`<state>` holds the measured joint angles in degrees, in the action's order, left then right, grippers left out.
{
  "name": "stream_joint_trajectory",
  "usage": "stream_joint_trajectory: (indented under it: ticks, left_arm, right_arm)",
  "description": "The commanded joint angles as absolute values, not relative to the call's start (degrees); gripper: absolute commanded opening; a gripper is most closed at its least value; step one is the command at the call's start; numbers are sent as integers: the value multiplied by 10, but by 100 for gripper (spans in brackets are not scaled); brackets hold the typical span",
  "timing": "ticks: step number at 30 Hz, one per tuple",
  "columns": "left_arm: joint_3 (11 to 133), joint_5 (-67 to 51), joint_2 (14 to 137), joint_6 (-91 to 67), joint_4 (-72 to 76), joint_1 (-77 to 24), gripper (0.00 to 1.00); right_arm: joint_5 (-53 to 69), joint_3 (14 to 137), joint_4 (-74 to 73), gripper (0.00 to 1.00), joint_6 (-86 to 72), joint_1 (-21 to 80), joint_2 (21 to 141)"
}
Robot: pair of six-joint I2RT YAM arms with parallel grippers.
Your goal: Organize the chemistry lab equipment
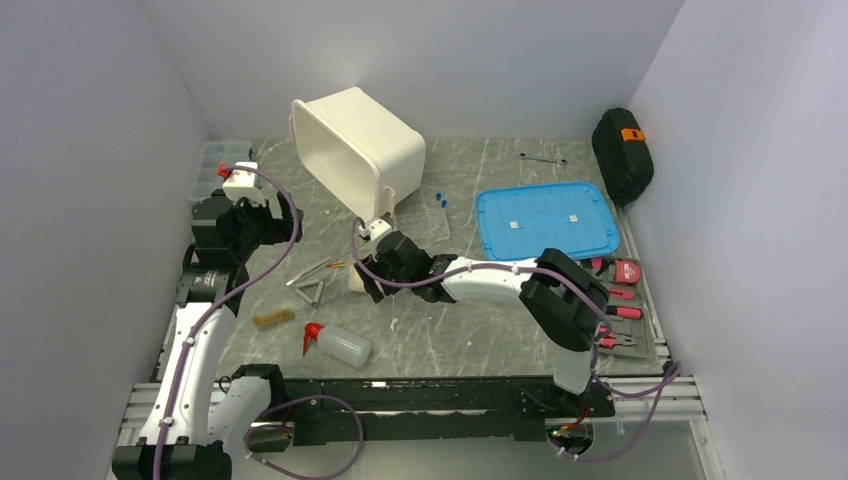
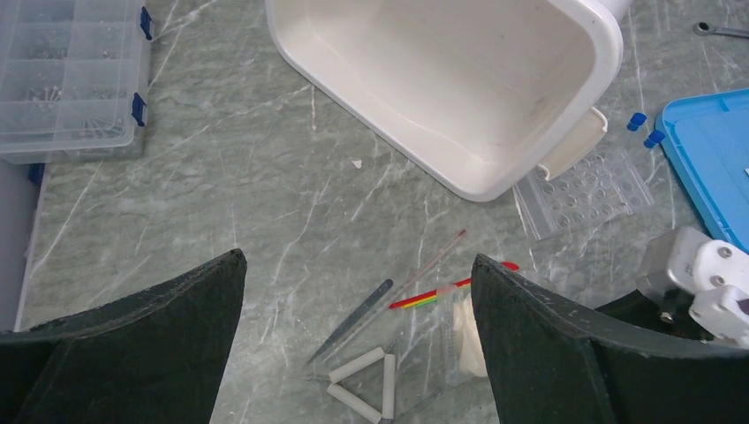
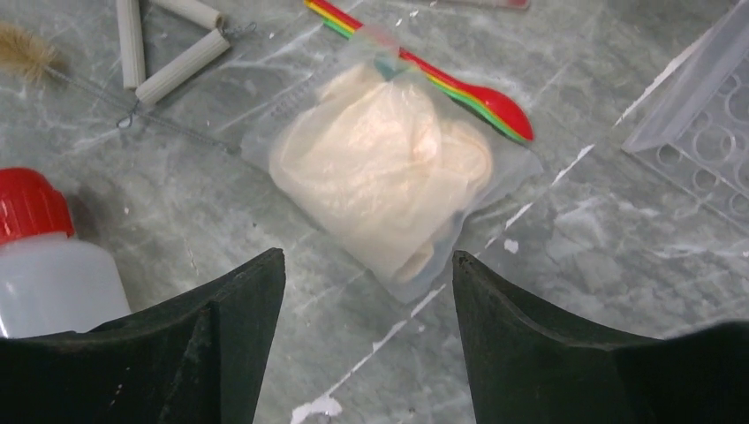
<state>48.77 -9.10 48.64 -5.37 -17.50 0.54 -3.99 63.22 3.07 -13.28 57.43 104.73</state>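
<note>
Marbled grey bench (image 1: pixel 450 340) | your bottle (image 1: pixel 343 345) lies flat, red nozzle pointing left | pad (image 3: pixel 389 177) soft, crumpled, bagged | your left hand (image 2: pixel 358 265) spread | right hand (image 3: pixel 366 283) spread near pad

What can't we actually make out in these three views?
Top view: the right arm covers part of the tool tray; its tools are too small to name.
Left wrist: organizer box cut off by the frame's left and top edges; contents too small.
Right wrist: squeeze bottle cut off by the left edge; fill level unclear.
Right wrist: bag holds a crumpled cream mass; what it is, unclear.
</note>
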Motion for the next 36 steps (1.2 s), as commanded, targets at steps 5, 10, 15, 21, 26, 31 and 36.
stream_joint_trajectory:
  ticks: [5, 10, 15, 21, 26, 31, 36]
  left_arm:
    - [502, -77, 485, -50, -172, -12, 99]
    - [503, -75, 485, -49, -173, -13, 99]
    - [503, -74, 485, -49, -173, -14, 99]
    - [503, -73, 486, -48, -174, -14, 99]
    - [503, -73, 487, -48, -173, -15, 99]
    - [503, -73, 488, -48, -173, -14, 99]
    - [502, -73, 488, -48, -174, -15, 99]
  right_arm:
    - [-85, 690, 11, 70, -134, 577, 1093]
    - [-89, 699, 4, 67, -134, 578, 1110]
    - [-92, 705, 3, 65, -134, 581, 1122]
    - [-98, 710, 3, 62, -132, 585, 1137]
    - [-112, 712, 3, 56, -133, 587, 1146]
    - [-120, 712, 3, 43, -133, 587, 1148]
    - [-125, 696, 8, 25, -132, 588, 1132]
